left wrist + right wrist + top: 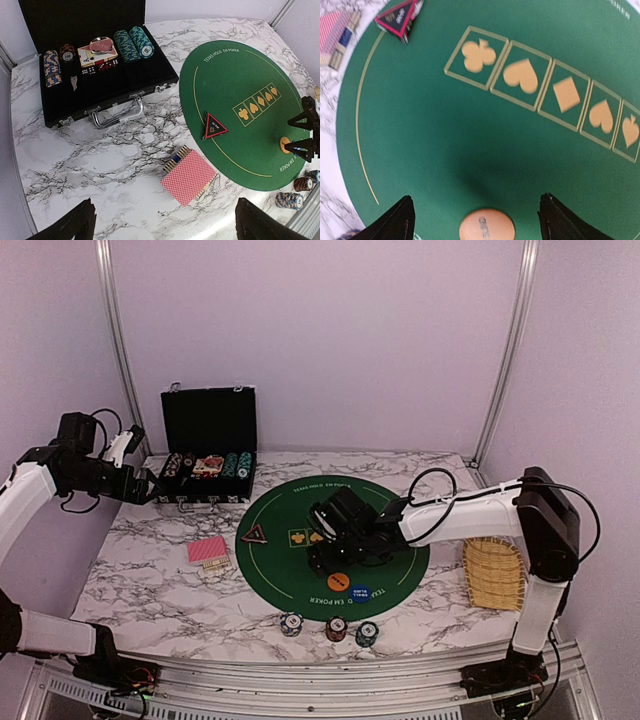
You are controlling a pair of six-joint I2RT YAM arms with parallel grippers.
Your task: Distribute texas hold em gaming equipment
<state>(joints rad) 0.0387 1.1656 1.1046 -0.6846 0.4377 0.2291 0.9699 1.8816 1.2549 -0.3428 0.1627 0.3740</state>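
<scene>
Overhead: two white robot arms work over a marble counter (150, 585) laid with a round green mat (290, 502) printed with five suit boxes.
Right hand: the right hand (333, 562) hangs low over the mat's near half, fingers (395, 222) spread wide, released and grasping nothing.
Orange button: the orange button (486, 225) lies flat on the mat between those spread fingers, touching neither.
Blue button: the blue button (360, 592) sits just beside the orange one, toward the mat's near rim.
Triangular marker: the black triangular marker (215, 127), edged in red, rests at the mat's left rim.
Cards: the red-backed playing cards (189, 176) lie in a loose stack on bare marble, just left of the mat and near the marker.
Dealt chips: three short stacks stand in a row on the counter just off the mat's near edge, the white chips (291, 624), red chips (336, 628) and teal chips (367, 633).
Left hand: the left hand (152, 486) hovers at the counter's far left, close to the case's left end, jaws wide apart and released, nothing between them.
Case: the black hinged case (60, 107) stands open at the far left of the counter, with more chip stacks (131, 45), dice and a face-up card in its compartments.
Tray: a woven yellow tray (494, 573) lies at the right edge, beside the right arm.
</scene>
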